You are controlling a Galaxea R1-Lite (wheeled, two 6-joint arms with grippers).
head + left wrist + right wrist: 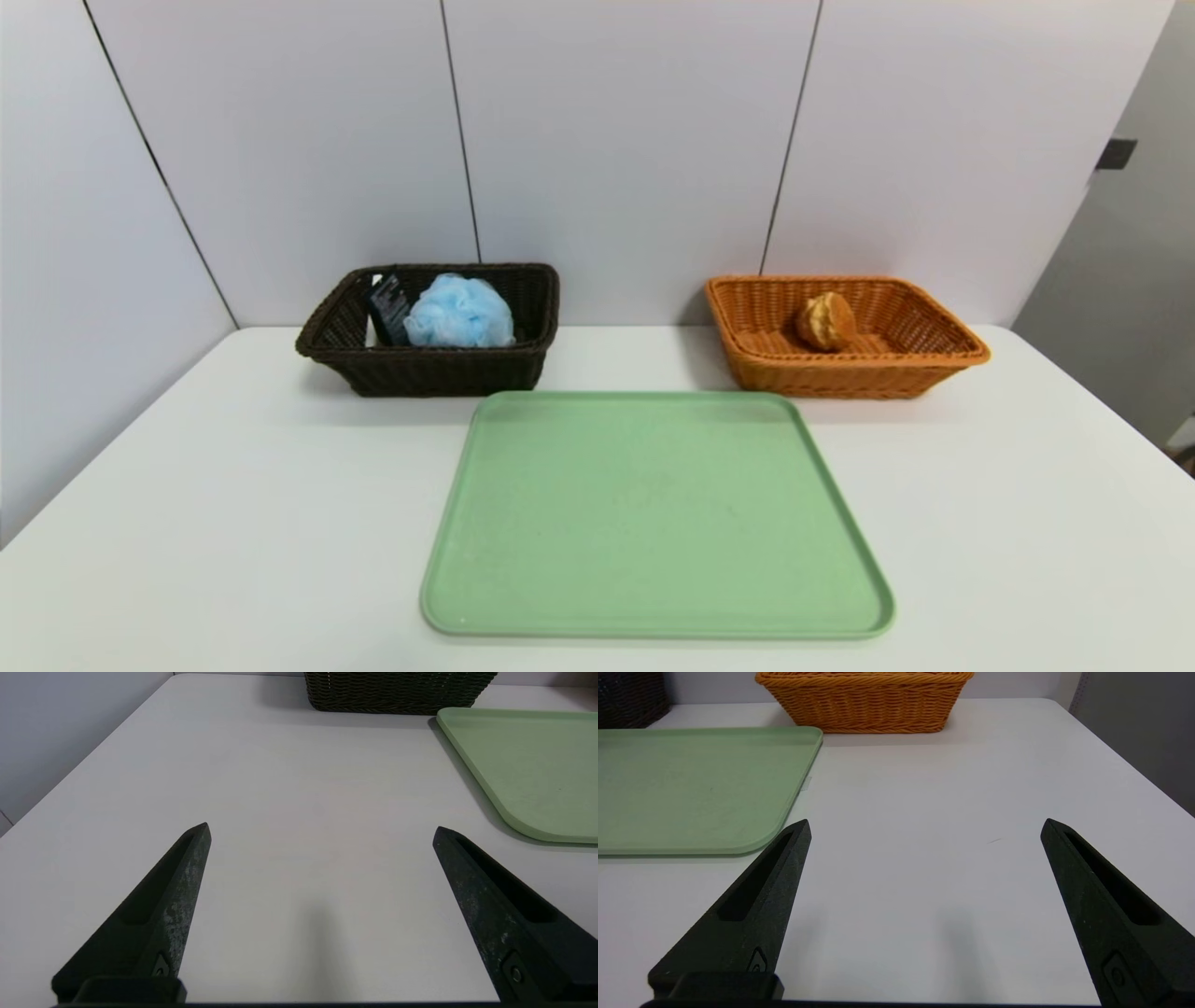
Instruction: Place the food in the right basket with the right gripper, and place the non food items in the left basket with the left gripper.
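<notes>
From the head view, neither arm is in shot; the white table [187, 523] carries a green tray [653, 513] at centre front, with nothing lying on it. Behind the tray to one side sits the dark brown basket [429, 369], and inside it a blue bath pouf [459, 313] rests against a dark flat item [387, 308] propped at the basket's far corner; what that item is cannot be told. On the other side sits the orange basket [845, 369], and a golden-brown bread roll [825, 321] lies on its floor near the middle. Over to the left wrist view: the left gripper [321, 830] hangs above bare table, its two black fingers [177, 891] spread wide with nothing between them. Ahead of it and off toward the robot's right, the dark brown basket's woven wall shows at the far edge, well apart from the fingertips, and the tray's rounded corner lies near the right-side finger without touching it. Now the right wrist view: the right gripper [926, 826] also sits over bare table, fingers [770, 891] splayed wide and holding nothing. The orange basket stands ahead of it, well apart, and the tray's corner lies just beside the inner finger; a sliver of the dark basket shows beyond the tray.
</notes>
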